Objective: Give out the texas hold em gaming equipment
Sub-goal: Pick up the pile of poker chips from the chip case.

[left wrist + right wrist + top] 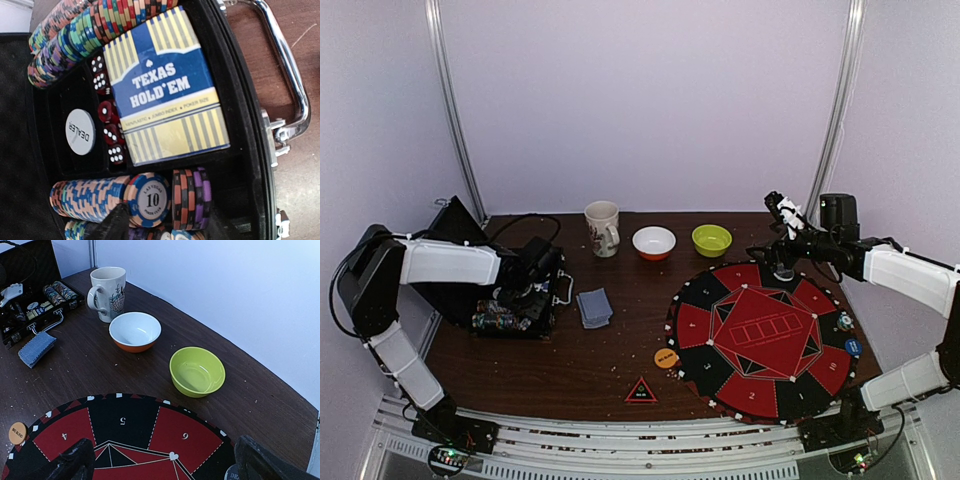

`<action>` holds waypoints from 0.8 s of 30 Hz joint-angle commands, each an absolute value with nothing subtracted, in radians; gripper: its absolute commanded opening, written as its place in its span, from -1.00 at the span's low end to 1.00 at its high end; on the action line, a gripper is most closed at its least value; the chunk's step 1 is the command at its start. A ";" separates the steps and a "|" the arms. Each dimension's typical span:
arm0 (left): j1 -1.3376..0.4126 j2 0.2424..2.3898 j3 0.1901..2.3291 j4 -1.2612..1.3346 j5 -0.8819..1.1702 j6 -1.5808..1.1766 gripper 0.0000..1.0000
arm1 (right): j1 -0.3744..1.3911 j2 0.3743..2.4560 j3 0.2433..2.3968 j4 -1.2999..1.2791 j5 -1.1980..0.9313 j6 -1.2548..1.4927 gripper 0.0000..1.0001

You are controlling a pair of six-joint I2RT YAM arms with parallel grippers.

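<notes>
Left wrist view: left hand (pixel 167 229) low in open black chip case (pixel 262 115), fingers apart either side of a striped poker-chip row (pixel 190 199); whether it grips cannot be told. Blue-yellow card box (pixel 165 90) mid-case. Blue-grey folded cloth (pixel 594 307) on surface just right of case. Right hand (pixel 165 465) spread wide, empty.
</notes>
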State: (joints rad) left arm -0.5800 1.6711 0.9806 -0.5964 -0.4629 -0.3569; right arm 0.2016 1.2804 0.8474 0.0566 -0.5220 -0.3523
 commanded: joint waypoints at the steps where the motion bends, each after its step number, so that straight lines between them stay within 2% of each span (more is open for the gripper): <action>1: -0.591 1.693 0.939 -0.513 -0.334 -0.335 -0.02 | 0.209 1.276 0.871 0.044 -0.538 -0.354 1.00; 11: -0.627 1.692 0.967 -0.534 -0.380 -0.319 -0.09 | 0.209 1.285 0.881 0.040 -0.543 -0.352 1.00; 24: -0.633 1.690 0.993 -0.553 -0.441 -0.313 -0.01 | 0.209 1.289 0.890 0.020 -0.554 -0.359 1.00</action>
